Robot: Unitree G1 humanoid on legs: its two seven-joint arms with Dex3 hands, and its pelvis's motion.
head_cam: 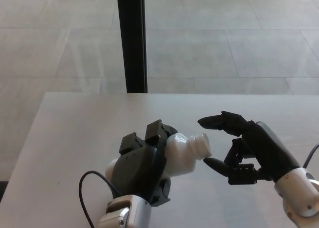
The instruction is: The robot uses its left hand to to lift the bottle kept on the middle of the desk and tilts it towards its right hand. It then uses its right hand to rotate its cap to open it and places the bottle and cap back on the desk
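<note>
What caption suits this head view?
Left hand tilts a capped white bottle toward the open right hand.
</note>
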